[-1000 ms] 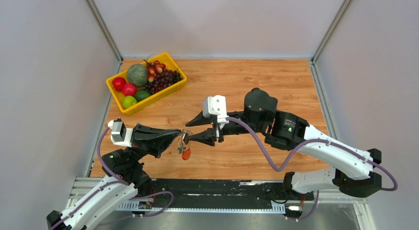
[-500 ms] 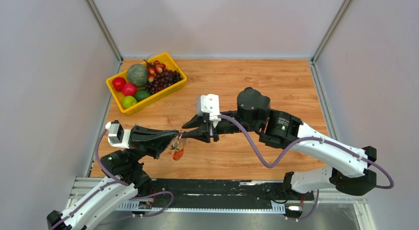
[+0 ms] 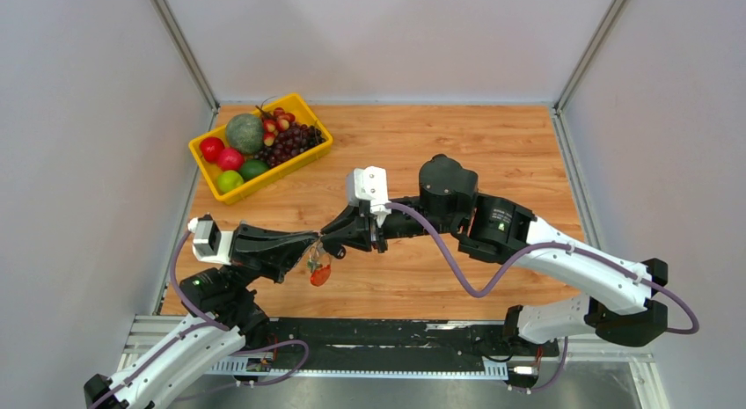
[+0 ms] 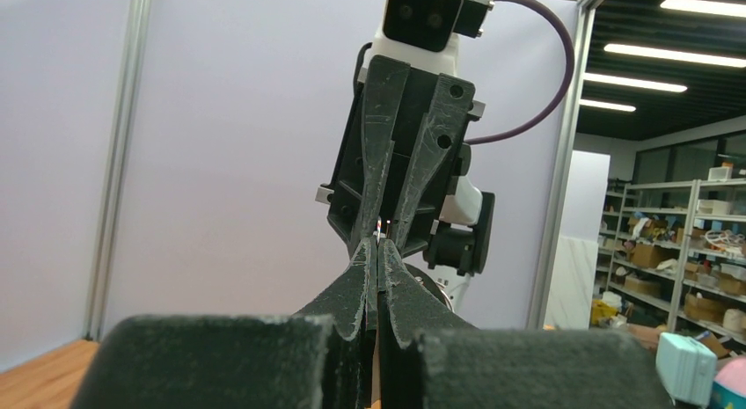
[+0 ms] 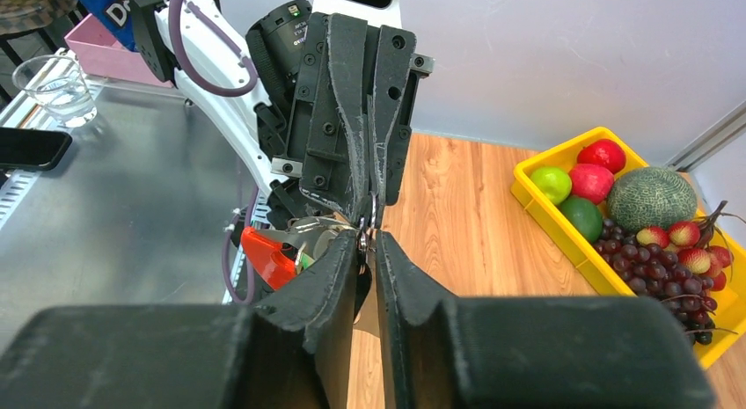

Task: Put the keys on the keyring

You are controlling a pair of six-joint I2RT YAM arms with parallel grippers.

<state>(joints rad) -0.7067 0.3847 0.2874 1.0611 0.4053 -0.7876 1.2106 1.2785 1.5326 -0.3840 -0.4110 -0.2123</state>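
Note:
My left gripper (image 3: 312,242) is shut on the keyring (image 3: 318,266) and holds it above the table, with the red tag (image 3: 321,273) hanging below. My right gripper (image 3: 329,243) meets it tip to tip from the right. In the right wrist view my right gripper (image 5: 368,242) is closing on the small dark-headed key (image 5: 362,281), with metal at its tips against the left gripper (image 5: 365,217). The red tag (image 5: 268,255) and grey piece (image 5: 318,237) hang to the left there. In the left wrist view the left gripper (image 4: 378,248) pinches thin metal; the right gripper (image 4: 384,231) faces it.
A yellow basket (image 3: 290,167) of fruit stands at the back left of the wooden table and also shows in the right wrist view (image 5: 545,211). Beyond the table's near edge are a metal bench with a glass (image 5: 57,83) and a phone (image 5: 31,148).
My right gripper has moved left and its fingers have almost come together, so its tips now touch the left gripper's tips. The left gripper and keyring shifted slightly left.

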